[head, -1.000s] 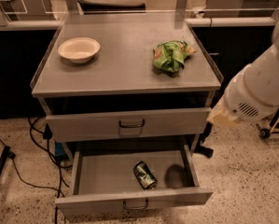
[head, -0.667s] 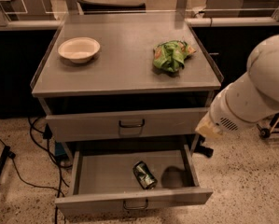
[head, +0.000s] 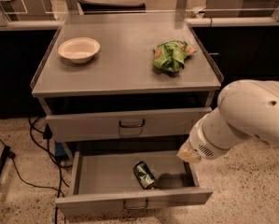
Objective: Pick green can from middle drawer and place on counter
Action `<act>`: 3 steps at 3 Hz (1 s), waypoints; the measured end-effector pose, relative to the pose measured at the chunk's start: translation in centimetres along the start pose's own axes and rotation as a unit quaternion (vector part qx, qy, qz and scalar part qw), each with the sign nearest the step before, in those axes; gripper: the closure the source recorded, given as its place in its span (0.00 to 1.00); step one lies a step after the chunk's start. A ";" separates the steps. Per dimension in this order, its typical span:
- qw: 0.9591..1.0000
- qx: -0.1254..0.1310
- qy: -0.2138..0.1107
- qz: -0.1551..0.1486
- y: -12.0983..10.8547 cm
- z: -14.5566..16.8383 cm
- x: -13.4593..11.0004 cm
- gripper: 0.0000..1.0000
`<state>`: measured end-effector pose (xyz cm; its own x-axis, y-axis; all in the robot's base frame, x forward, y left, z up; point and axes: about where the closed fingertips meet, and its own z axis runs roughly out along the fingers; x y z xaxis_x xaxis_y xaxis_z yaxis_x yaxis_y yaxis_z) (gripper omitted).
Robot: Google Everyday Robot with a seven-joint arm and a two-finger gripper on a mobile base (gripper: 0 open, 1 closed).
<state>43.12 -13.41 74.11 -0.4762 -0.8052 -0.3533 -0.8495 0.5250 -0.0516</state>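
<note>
Speckled pale terrazzo floor [head: 251, 190] surrounds a grey metal cabinet, and black cables [head: 24, 178] trail over it to the left of the wide shallow grey metal middle drawer [head: 106, 202]; that drawer stands pulled well out, its flat front panel nearest the camera. Inside the drawer, a little right of its centre and close behind the front panel, lies the small cylindrical green can with silver ends [head: 144, 175]; it rests on its side, set at a slant to the drawer walls. Directly above the drawer sits another grey drawer with a dark loop handle [head: 92, 125], nearly shut; above that again spreads the broad flat grey metal counter [head: 125, 73], which carries a beige round bowl [head: 79, 49] towards its left and a wrinkled green-and-orange foil snack bag [head: 170, 56] towards its right. The bulky white robot arm [head: 241, 120] reaches in from the right of the drawer; the gripper [head: 188, 154] hangs at its yellowish tip just over the drawer's right wall, apart from the can, and whether it is released or clenched I cannot tell.

The can is probably light, thin-walled and smooth; it may roll or dent under a hard squeeze; taking it across the middle of its round body looks safest. Pale markings show on it, but no brand or lettering is readable there or on the bag.
</note>
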 end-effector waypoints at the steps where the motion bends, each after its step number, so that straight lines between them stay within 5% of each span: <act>1: 1.000 0.000 0.000 0.000 0.0 0.0 0.0 1.00; 3: 0.999 0.011 -0.024 0.029 1.5 7.4 2.4 1.00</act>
<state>42.37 -12.47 66.25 -0.5126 -0.7592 -0.4011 -0.8155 0.5766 -0.0492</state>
